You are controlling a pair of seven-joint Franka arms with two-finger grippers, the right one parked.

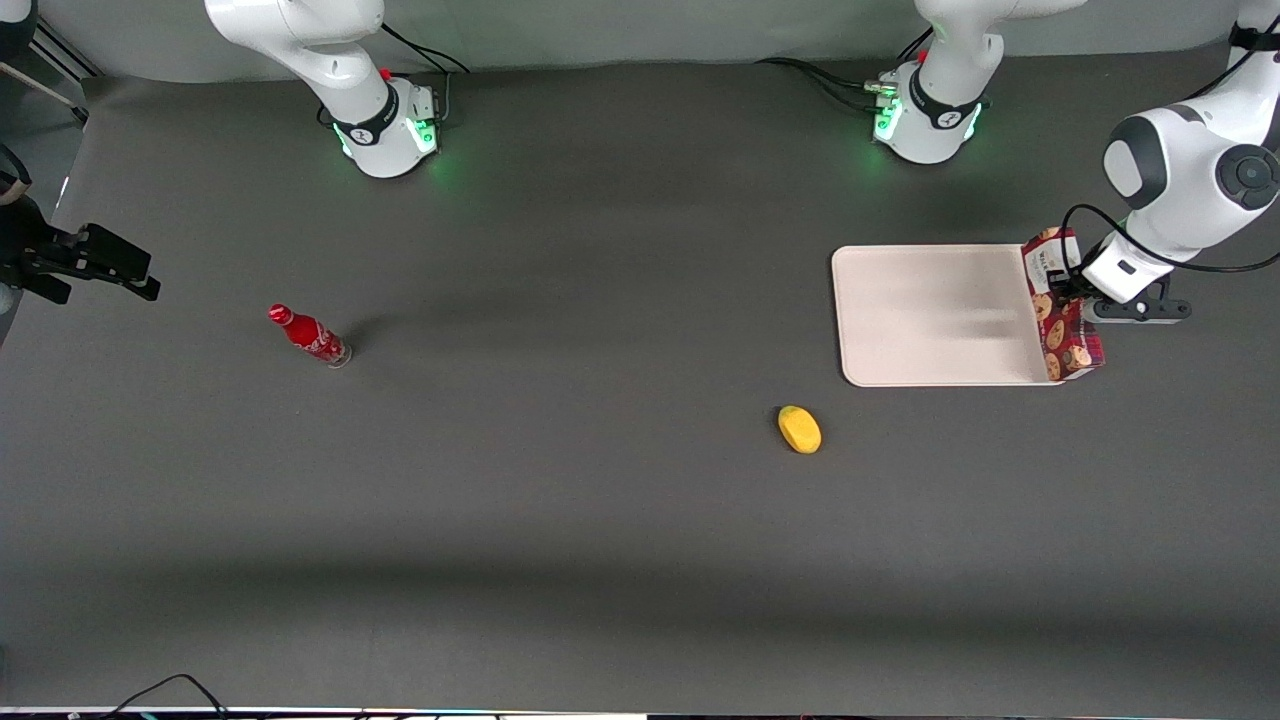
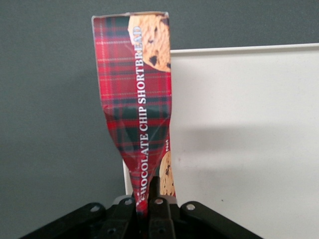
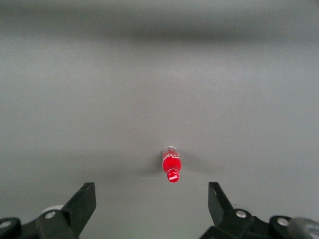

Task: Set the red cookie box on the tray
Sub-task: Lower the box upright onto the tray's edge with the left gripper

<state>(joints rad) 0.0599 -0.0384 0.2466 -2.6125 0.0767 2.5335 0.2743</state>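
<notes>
Box pinched thin and hanging at the tray's edge

I am seeing the gripper (image 2: 147, 201) clamped hard on the red cookie box (image 2: 142, 107), jaws nearly together across its narrow tartan side, and the carton wall is caving in at the pinch, so I am judging it light, thin-walled and easy to crush. It looks stiff along its length but soft across the faces; I am thinking a hold nearer the middle, across the narrow sides, would tip it less. In the front view the box (image 1: 1062, 305) is standing on edge along the tray's (image 1: 935, 315) rim at the working arm's end, seemingly lifted. A yellow lump (image 1: 799, 429) is lying and a red bottle (image 1: 309, 336) is standing on the table (image 1: 600, 520), well apart.
</notes>
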